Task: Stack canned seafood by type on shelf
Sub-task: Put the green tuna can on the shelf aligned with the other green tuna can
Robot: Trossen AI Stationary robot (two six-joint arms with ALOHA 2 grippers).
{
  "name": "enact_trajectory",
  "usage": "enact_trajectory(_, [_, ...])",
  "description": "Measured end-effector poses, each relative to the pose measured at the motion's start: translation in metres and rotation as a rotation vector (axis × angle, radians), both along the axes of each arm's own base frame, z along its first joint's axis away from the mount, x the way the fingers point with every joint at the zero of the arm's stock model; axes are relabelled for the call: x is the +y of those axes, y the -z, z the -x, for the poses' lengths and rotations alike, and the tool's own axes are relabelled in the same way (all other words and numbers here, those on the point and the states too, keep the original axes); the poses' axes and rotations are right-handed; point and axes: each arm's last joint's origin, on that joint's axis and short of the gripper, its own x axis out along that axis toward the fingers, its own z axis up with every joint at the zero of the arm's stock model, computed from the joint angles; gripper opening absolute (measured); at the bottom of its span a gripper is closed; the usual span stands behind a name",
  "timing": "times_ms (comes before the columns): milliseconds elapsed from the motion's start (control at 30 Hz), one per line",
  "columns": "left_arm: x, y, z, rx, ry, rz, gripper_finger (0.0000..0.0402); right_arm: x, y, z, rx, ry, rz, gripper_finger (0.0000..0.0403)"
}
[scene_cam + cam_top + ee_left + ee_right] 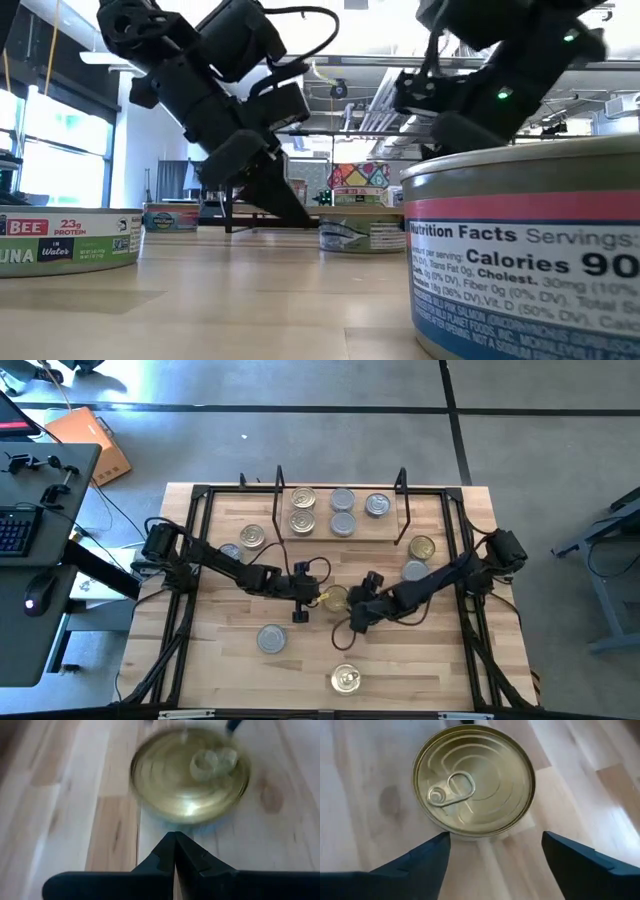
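A tin with a nutrition-facts label [530, 250] looms closest in the low view; it is probably the gold-lidded can [346, 679] by the worktop's near edge. At mid-table a gold pull-tab can [474, 780] lies between the two grippers. The right gripper [492, 852] hangs just short of it with its fingers spread less wide than the can, touching nothing. The left gripper [175, 851] faces the same can from the other side, its fingers pressed together and empty. The light-wood shelf [388, 532] sits at the far edge, carrying two gold-lidded cans [303, 509] at its left end and three silver-lidded ones [344, 500] to their right. Loose tins lie elsewhere: a silver-lidded tin [272, 639] toward the near left, a gold one [252, 537] left of the shelf, and a gold tin [422, 547] and a grey tin [415, 571] toward the right edge.
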Motion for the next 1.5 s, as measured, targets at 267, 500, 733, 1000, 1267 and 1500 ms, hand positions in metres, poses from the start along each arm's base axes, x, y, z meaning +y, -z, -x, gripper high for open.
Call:
enact_trajectory(267, [-0.001,0.005,-0.005,-0.038,0.018,0.021,0.0,-0.012,0.006,-0.019,-0.047,-0.18,-0.027,0.0385])
enact_trajectory(500, [0.0,0.007,-0.005,-0.043,0.016,0.026,0.0,-0.015,0.019,-0.025,-0.042,-0.188,0.013,0.039])
enact_trajectory(733, [0.0,0.007,-0.005,-0.042,0.015,0.025,0.0,-0.01,0.02,-0.025,-0.065,-0.147,-0.006,0.0352])
enact_trajectory(1000, [-0.003,0.006,-0.005,-0.025,0.023,0.024,0.0,0.007,0.013,-0.013,-0.052,-0.089,0.002,0.0335])
enact_trajectory(1267, [0.0,0.012,0.001,0.062,-0.012,-0.013,0.0,0.006,-0.023,0.02,-0.018,0.085,0.051,0.0297])
enact_trajectory(1500, [-0.001,0.012,0.001,0.059,-0.018,-0.007,0.0,-0.022,-0.052,0.032,-0.02,0.194,0.007,0.0267])
